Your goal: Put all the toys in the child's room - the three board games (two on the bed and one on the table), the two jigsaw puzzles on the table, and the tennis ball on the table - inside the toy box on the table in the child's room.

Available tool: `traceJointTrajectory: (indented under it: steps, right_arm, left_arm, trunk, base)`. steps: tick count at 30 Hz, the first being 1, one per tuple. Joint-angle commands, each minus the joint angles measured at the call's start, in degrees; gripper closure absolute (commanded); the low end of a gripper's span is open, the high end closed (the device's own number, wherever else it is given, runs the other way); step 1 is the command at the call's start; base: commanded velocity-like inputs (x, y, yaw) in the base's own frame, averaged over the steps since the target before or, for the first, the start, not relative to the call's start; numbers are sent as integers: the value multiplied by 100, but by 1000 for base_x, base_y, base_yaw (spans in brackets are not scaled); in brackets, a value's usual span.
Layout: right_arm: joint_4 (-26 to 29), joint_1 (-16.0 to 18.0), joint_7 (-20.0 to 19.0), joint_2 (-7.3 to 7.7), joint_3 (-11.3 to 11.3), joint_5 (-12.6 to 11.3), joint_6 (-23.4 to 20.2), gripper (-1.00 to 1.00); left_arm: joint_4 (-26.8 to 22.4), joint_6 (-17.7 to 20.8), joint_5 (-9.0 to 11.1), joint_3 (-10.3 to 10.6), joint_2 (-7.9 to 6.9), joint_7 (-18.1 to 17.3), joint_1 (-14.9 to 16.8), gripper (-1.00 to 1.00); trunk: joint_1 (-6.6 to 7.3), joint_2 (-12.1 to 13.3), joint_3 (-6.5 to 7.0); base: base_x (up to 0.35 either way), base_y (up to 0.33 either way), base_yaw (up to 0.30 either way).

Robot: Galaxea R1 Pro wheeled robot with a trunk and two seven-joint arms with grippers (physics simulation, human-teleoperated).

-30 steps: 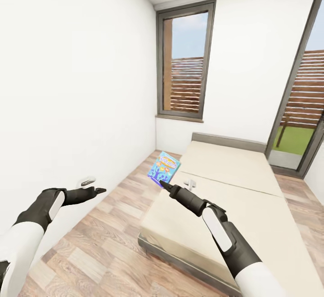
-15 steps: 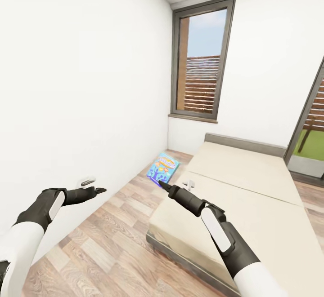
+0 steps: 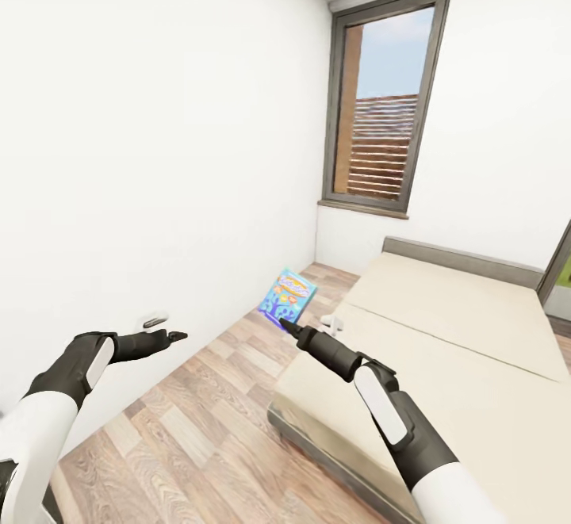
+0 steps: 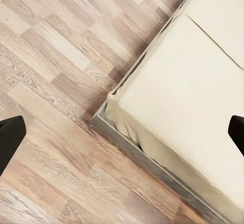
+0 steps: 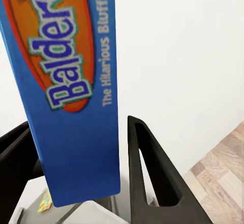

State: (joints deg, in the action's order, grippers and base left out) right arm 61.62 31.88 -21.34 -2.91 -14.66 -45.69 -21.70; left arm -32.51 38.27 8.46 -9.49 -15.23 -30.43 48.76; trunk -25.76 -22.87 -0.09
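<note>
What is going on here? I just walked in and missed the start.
The robot's right gripper is shut on a flat blue board game box, held up in the air beside the low beige bed. The left gripper is open and empty, over the wood plank floor near the white wall.

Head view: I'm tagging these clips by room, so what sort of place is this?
Probably a bedroom: a low bed with a plain beige mattress and grey headboard, a wood plank floor, and a tall grey-framed window. The right claw holds a blue board game.
</note>
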Motion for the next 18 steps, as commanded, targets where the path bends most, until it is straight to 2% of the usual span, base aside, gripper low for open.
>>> traceJointTrajectory:
  steps: [1, 7, 18]
  right_arm:
    - [0, 2, 11, -6, -8, -48, -38, 100]
    - [-1, 2, 30, -9, -6, -46, -33, 100]
    - [-1, 2, 32, -15, 15, -46, -29, 100]
  left_arm:
    - [-1, 41, 25, -17, 2, -6, 2, -100]
    - [-1, 40, 24, -17, 2, -9, 2, -100]
    - [-1, 40, 24, -17, 2, -7, 2, -100]
  trunk:
    - [-2, -4, -3]
    - [-2, -4, -3]
    - [-2, -4, -3]
  base:
    - [0, -218, 19]
    - [0, -111, 5]
    - [0, -9, 0]
